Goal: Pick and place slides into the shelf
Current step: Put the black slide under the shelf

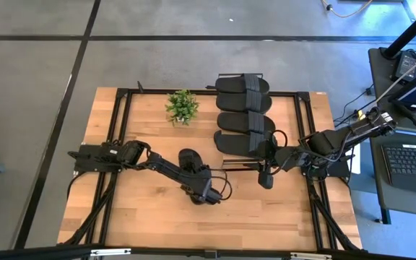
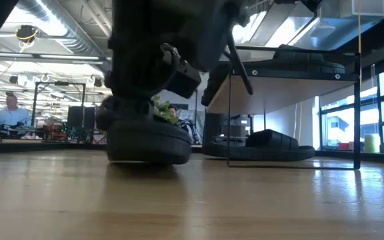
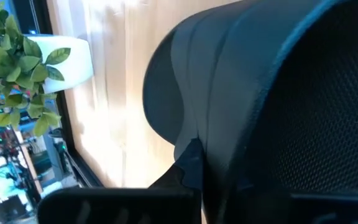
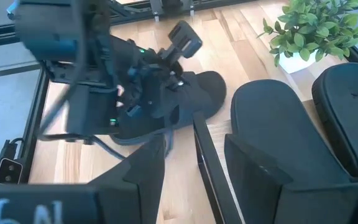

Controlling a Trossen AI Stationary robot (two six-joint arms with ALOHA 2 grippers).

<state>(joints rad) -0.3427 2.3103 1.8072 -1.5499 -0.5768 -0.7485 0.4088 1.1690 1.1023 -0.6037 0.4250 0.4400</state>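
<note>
Fingers of the left gripper (image 1: 196, 186) are clamped on a matte black slide sandal (image 1: 189, 160) lying on the light wooden worktop (image 1: 150, 217), just beside the black-framed shelf (image 1: 303, 101). Right gripper (image 1: 266, 178) hovers beside the shelf, fingers apart, empty.

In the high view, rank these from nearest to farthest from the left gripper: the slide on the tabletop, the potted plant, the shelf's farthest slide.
1. The slide on the tabletop: directly at the left gripper, which is shut on it.
2. The potted plant: beyond, toward the table's far edge.
3. The shelf's farthest slide: far edge, to the right.
</note>
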